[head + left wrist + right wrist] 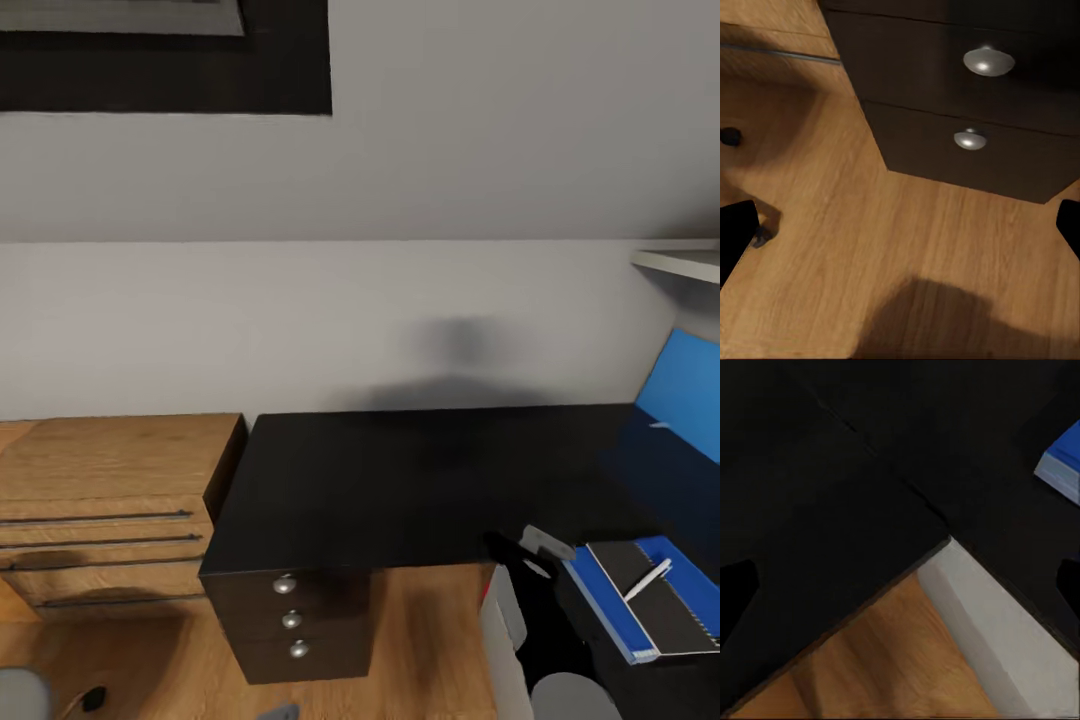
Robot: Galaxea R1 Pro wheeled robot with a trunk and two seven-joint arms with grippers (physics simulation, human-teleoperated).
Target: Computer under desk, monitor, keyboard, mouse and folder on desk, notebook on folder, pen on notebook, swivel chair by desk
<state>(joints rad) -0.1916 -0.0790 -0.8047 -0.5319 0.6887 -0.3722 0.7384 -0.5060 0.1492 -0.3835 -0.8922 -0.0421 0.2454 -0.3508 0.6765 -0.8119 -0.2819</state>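
Both my hands empty, fingers spread wide, beside the black desk.

My left gripper hangs low over the wood floor, fingers wide apart, facing the desk's drawer knobs. My right gripper is likewise wide open and holds nothing, hovering at the front edge of the desk above a pale box-like thing. The blue folder lies at the desk's front right corner with the notebook on it and the pen on top. I judge the main risk is my right arm brushing that stack and rolling the pen off the edge.
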